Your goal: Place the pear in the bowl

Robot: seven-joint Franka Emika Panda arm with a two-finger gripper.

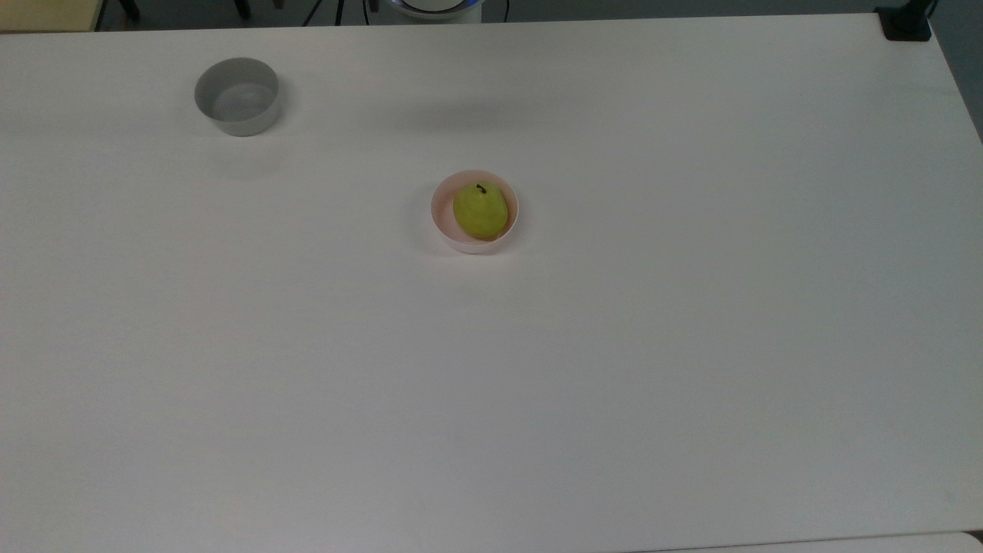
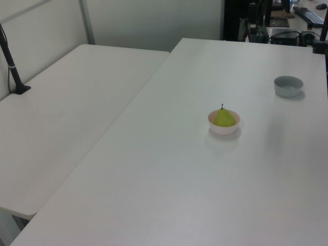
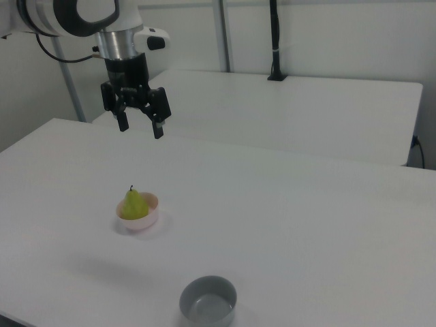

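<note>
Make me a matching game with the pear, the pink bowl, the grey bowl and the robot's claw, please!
Things:
1. pear
2. pink bowl
3. grey bowl
4. claw

Matches:
A. up in the air, open, holding nothing
B. sits alone with nothing in it
C. rests in a bowl, stem up
D. in the middle of the table, holding fruit

Pairs: 1-C, 2-D, 3-B, 4-A

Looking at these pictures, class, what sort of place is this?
Probably a robotics lab: a robot arm hangs its open gripper above bare white tables holding a pear in a pink bowl.
</note>
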